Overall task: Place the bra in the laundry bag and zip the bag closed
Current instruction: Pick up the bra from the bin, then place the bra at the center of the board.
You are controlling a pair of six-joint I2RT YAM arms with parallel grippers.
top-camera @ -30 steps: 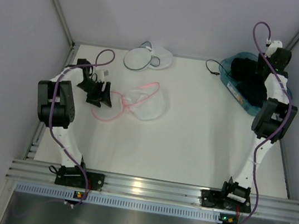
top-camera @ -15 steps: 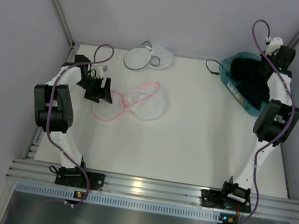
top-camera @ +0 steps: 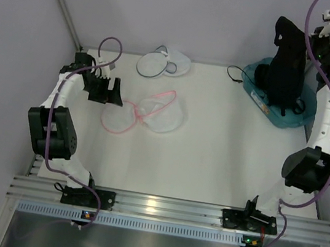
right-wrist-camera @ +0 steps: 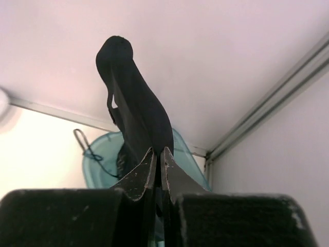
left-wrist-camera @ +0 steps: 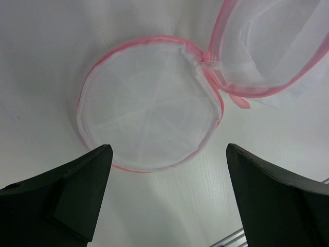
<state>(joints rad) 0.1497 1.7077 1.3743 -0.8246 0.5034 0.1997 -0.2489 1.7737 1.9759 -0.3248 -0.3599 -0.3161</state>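
Note:
The black bra (top-camera: 288, 58) hangs in the air above the teal bin, pinched by my right gripper (top-camera: 314, 51), which is raised high at the back right. In the right wrist view the gripper (right-wrist-camera: 158, 152) is shut on the bra (right-wrist-camera: 139, 103), which stands up past the fingertips. The laundry bag (top-camera: 161, 64), white mesh with a grey rim, lies at the back centre of the table, with neither gripper touching it. My left gripper (top-camera: 108, 94) is open and empty, just left of a pink-rimmed bag; in its wrist view the gripper (left-wrist-camera: 167, 154) holds nothing.
The pink-rimmed mesh bag (top-camera: 148, 113) lies open in two halves left of centre, and its flat disc fills the left wrist view (left-wrist-camera: 149, 103). The teal bin (top-camera: 262, 97) at the back right holds more dark fabric, and a black strap (top-camera: 234, 75) trails from it. Walls close in on both sides.
My right arm has risen sharply, lifting the bra up out of the teal bin. My left gripper has drifted a little back and left, still open.

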